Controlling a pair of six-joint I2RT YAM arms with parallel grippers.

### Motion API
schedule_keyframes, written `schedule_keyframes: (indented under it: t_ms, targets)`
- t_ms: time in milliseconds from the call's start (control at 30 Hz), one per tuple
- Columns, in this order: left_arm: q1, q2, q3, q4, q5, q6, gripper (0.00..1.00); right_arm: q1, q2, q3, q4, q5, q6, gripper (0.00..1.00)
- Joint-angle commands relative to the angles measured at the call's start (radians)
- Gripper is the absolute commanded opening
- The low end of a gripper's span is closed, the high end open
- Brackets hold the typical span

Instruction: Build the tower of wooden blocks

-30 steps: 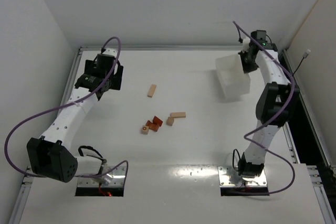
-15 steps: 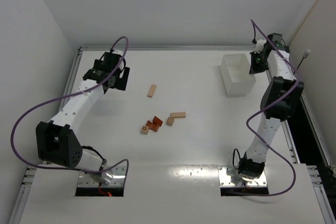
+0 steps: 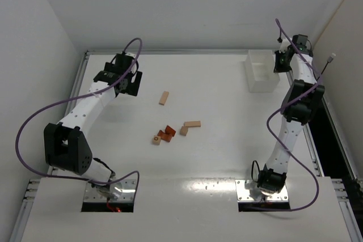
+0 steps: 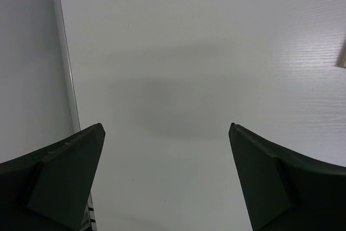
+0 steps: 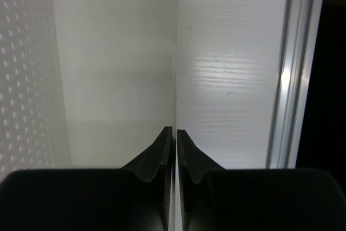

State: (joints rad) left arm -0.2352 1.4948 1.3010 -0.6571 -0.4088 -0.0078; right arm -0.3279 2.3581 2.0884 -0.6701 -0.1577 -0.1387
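The wood blocks lie loose mid-table with no tower standing: a pale bar (image 3: 164, 98), another pale bar (image 3: 192, 123) with a small pale cube (image 3: 184, 131) beside it, reddish-orange pieces (image 3: 166, 134) and a pale cube (image 3: 156, 140). My left gripper (image 3: 129, 83) (image 4: 167, 133) hangs wide open over bare table to the left of them, and a tan block edge (image 4: 342, 58) shows at the right border of its view. My right gripper (image 3: 282, 63) (image 5: 174, 131) is at the far right back, shut on the thin wall of the white tray (image 3: 260, 75) (image 5: 108, 68).
A metal rail (image 3: 198, 51) runs along the table's back edge and another rail (image 5: 289, 68) runs just right of the tray. White walls enclose the left and back. The arm bases (image 3: 110, 188) sit at the near edge.
The right arm has swung the white tray from a raised, tilted pose further right and back, and it now sits level in the corner. The left arm shifted slightly right.
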Motion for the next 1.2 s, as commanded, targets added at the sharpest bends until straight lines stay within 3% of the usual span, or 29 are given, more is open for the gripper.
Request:
schedule_keyframes:
  t_ms: [0,100,133,167,200,333,567,633,833,967,1067,1167]
  targets:
    - [-0.007,0.019,0.049,0.016,-0.01,0.008,0.99,-0.02,0.024,0.053,0.052,0.021,-0.015,0.07]
    - [-0.007,0.028,0.061,0.016,-0.01,0.008,0.99,-0.029,0.024,0.044,0.043,0.008,-0.015,0.22]
    - [-0.007,0.039,0.073,0.016,-0.01,0.008,0.99,-0.03,0.024,0.035,0.043,-0.002,-0.015,0.34]
    - [-0.007,0.039,0.073,0.016,-0.001,0.008,0.99,-0.03,0.014,0.035,0.031,-0.023,-0.015,0.39]
    - [-0.007,0.039,0.073,0.016,-0.001,0.008,0.99,-0.04,0.001,0.035,0.021,-0.064,-0.025,0.52]
    - [-0.007,0.05,0.083,0.016,0.022,0.008,0.99,-0.04,-0.074,-0.019,0.012,-0.131,-0.036,0.67]
    - [-0.026,0.039,0.047,0.016,0.042,-0.011,0.99,-0.03,-0.36,-0.275,0.099,-0.255,-0.027,0.68]
    - [-0.026,0.028,0.018,0.016,0.054,-0.02,0.99,-0.02,-0.49,-0.446,0.142,-0.296,0.013,0.68]
    - [-0.035,-0.022,-0.025,0.016,0.067,-0.029,0.99,0.012,-0.733,-0.591,0.147,-0.362,0.025,0.68]
    - [-0.035,-0.042,-0.063,0.025,0.079,-0.061,0.99,0.12,-0.835,-0.654,0.0,-0.436,-0.056,0.67]
    - [-0.046,-0.065,-0.101,0.034,0.091,-0.08,0.99,0.35,-0.89,-0.729,-0.119,-0.47,-0.229,0.65]
    - [-0.046,-0.088,-0.126,0.034,0.091,-0.08,0.99,0.548,-0.966,-0.83,-0.122,-0.425,-0.333,0.63]
